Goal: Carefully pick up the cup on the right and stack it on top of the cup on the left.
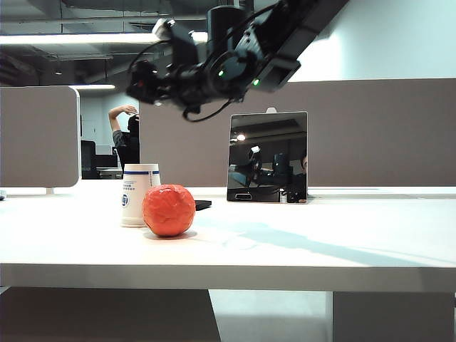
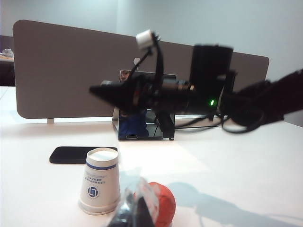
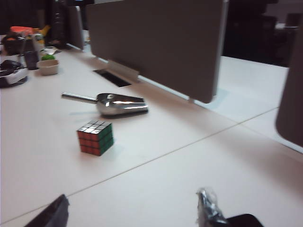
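Cup [image 1: 140,194]: white paper cup w/ blue band + logo, upside down on white table [image 1: 299,249], left of centre in ext. view; only one cup outline seen, can't tell if a second sat on it.
Orange ball [image 1: 169,210]: crinkled, just in front of cup & to its right, overlapping it in this view; contact not clear.
Right gripper, ext. view [image 1: 142,85]: black arm came in from upper right, hung high above cup, well clear of it; tip pointed left; finger gap not readable here.
Mirror panel [image 1: 268,157]: upright at back of table, near grey divider [image 1: 370,132].
Left wrist view – cup [image 2: 99,180]: inverted, base up, near front edge of table; nothing gripping it.
Left wrist view – ball [image 2: 160,204]: beside cup, partly hidden by left gripper [image 2: 137,210].
Left gripper: low in foreground, blurred, dark w/ clear wrap; fingers' state can't tell.
Left wrist view – right gripper [image 2: 102,91]: level above table, tip toward left of pic, above & behind cup.
Black phone [image 2: 78,154]: flat on table behind cup.
Right wrist view – right gripper [image 3: 132,213]: two fingers wide apart, nothing between them; one finger [image 3: 208,210] w/ clear wrap.
Right wrist view – other: Rubik's cube [image 3: 95,137] and metal scoop [image 3: 116,104] on a neighbouring white desk; cup not in this view.
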